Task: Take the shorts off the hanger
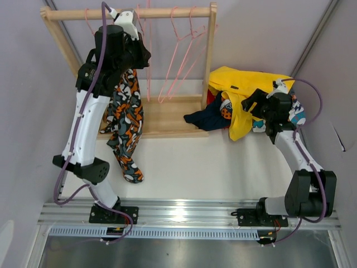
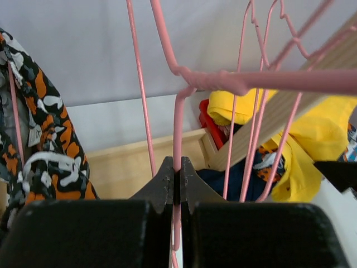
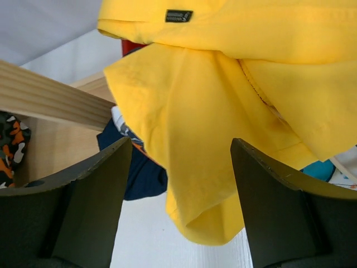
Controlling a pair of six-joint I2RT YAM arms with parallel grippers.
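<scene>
White tabletop (image 1: 184, 167) and pale walls formed the work area, with a wooden rack (image 1: 167, 118) standing at the far side. Several pink wire hangers (image 1: 178, 56) hung bare from its top rail.

Left arm (image 1: 83, 123): it rose steeply from its base, elbow bent, with the wrist up near the rail. The left pincer (image 2: 177, 173) was closed tight on the vertical wire of one pink hanger (image 2: 177, 128), jaws nearly meeting around it.

The camouflage shorts (image 1: 125, 120) remained on the rack at its left end. They hung on a hanger just beside the left arm, and their lower end trailed onto the tabletop in front of the rack base.

Right arm (image 1: 295, 151): it was folded low at the right of the rack, with the wrist over a heap of garments. The right pincer (image 3: 179, 142) stood wide open and held nothing, its jaws either side of a fold of the yellow shorts (image 3: 223, 84).

Those lay on top of the heap. The navy shorts (image 1: 203, 118) lay beneath and against the rack base, with a blue-orange-white printed pair (image 2: 269, 162) between them.
</scene>
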